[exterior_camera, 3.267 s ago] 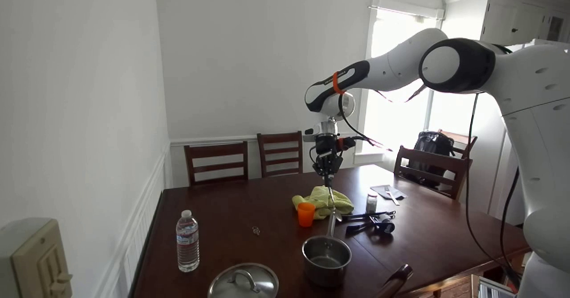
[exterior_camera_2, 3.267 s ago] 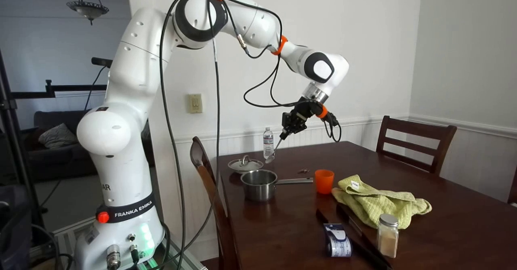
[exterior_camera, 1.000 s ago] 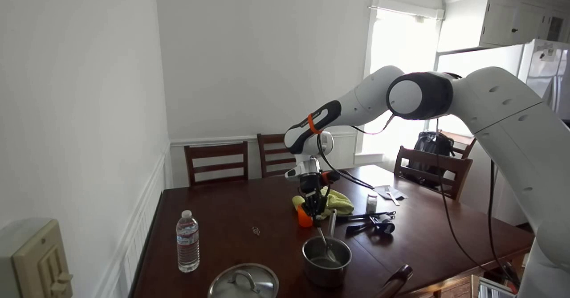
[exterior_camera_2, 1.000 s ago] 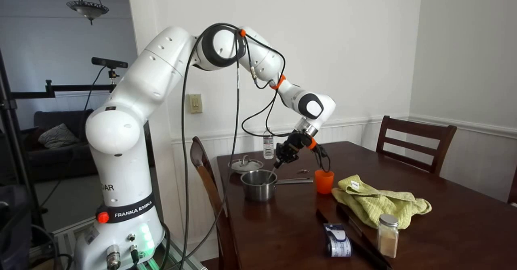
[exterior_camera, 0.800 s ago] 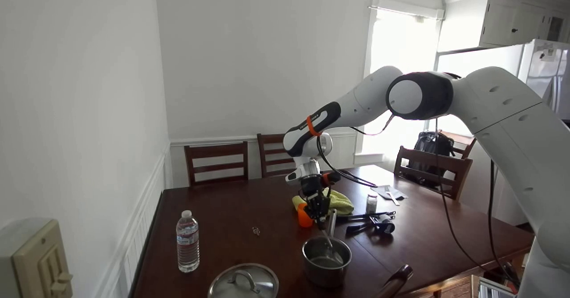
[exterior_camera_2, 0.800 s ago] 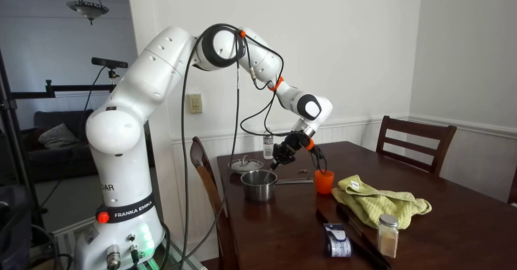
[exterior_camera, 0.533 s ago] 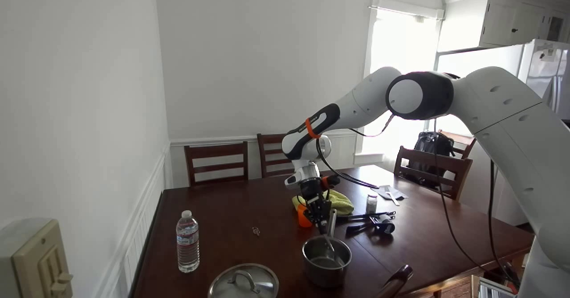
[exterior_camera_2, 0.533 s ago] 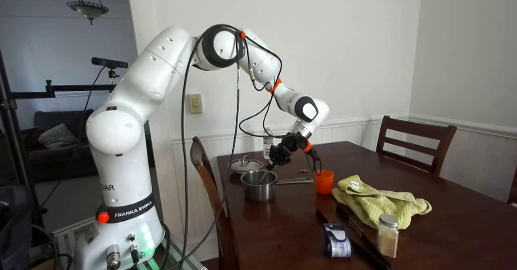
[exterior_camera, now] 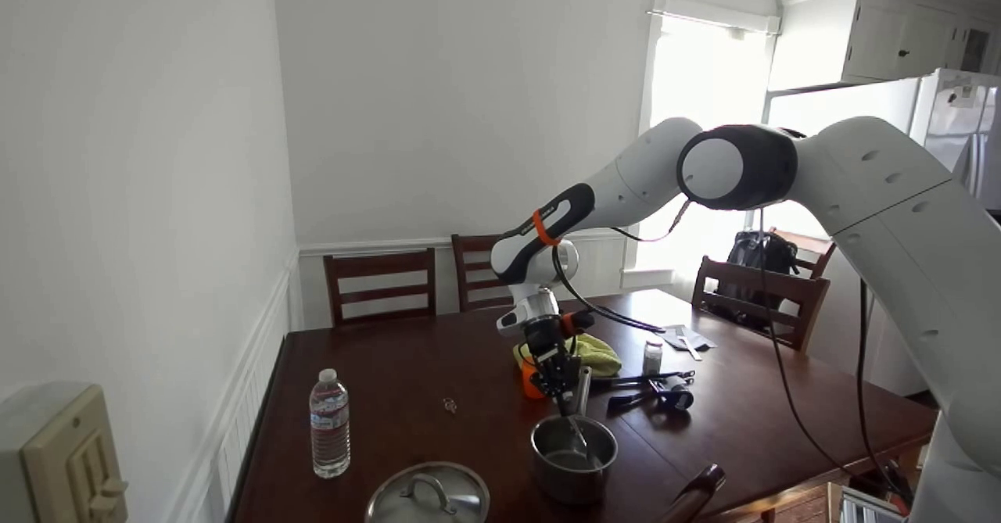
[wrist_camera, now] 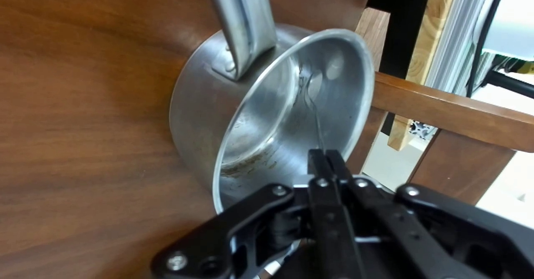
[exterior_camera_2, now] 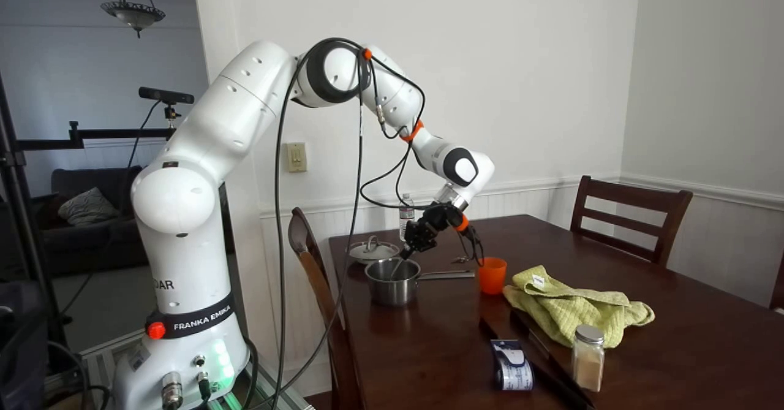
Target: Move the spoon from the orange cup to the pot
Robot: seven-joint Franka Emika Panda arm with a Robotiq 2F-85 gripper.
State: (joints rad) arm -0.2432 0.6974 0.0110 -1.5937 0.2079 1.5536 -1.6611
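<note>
The silvery metal pot (exterior_camera: 575, 482) stands on the table in both exterior views (exterior_camera_2: 394, 291) and fills the wrist view (wrist_camera: 200, 104). My gripper (wrist_camera: 327, 154) is shut on the thin handle of the metal spoon (wrist_camera: 318, 122). The spoon slants down into the pot, its bowl near the inner wall; I cannot tell whether it touches. In an exterior view my fingertips (exterior_camera: 565, 410) are at the pot's rim, on the handle side. The orange cup (exterior_camera_2: 492, 276) stands upright beyond the pot handle's end; my gripper partly hides it in an exterior view (exterior_camera: 532, 384).
The domed lid (exterior_camera: 428, 499) lies beside the pot, with a water bottle (exterior_camera: 329, 425) behind. A yellow-green towel (exterior_camera_2: 576, 306), a glass jar (exterior_camera_2: 588, 361) and dark utensils (exterior_camera: 626, 382) lie past the cup. A wooden chair (exterior_camera_2: 313, 269) stands close at the table edge.
Since about three seconds ago, my arm has lowered the held spoon from above the table into the pot. Over the last second my gripper has tilted and sunk slightly closer to the rim.
</note>
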